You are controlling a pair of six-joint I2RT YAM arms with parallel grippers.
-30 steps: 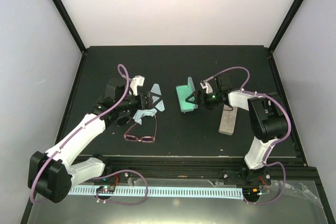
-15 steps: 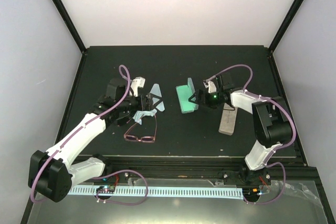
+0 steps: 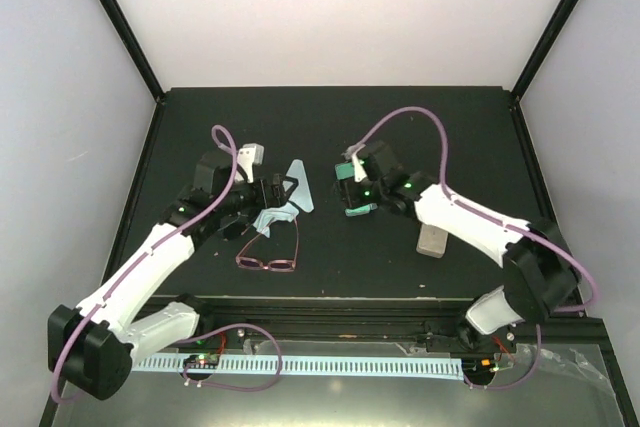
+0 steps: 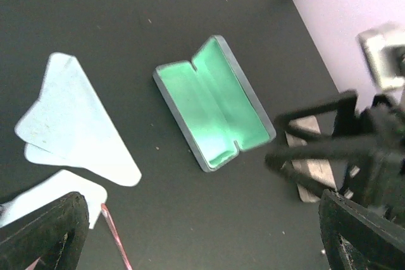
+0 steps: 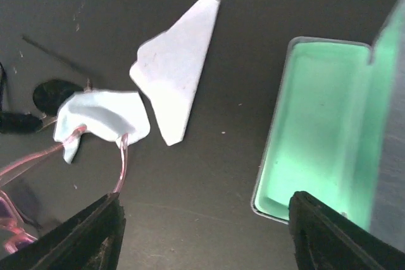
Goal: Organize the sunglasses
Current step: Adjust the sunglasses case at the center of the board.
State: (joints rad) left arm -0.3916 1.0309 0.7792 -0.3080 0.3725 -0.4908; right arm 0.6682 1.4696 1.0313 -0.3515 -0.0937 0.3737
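- While both robot arms reach in from the near edge, the black worktop (image 3: 330,117) carries two cases, two cloths and two pairs of glasses.
- On the left arm, the left tool (image 4: 199,210) has its fingers spread wide with nothing held between them. It sits by the cloths and faces the open case.
- On the right arm, the right tool (image 5: 204,203) is only partly open and grips nothing. It is poised by the open case's left edge.
- A blue-grey open case (image 3: 352,192) lies near the middle of the worktop, hinged back to show a bright green lining.
- A closed beige case (image 3: 432,239) rests to its right, partly under the right arm.
- A light blue triangular cloth (image 3: 298,187) lies flat between the left tool and the open case.
- A crumpled cloth (image 3: 268,217) of the same blue sits just nearer.
- The pink-maroon sunglasses (image 3: 268,253) lie on the worktop at near left, well apart from both cases. Their arms are unfolded, with the tips on top of the crumpled cloth.
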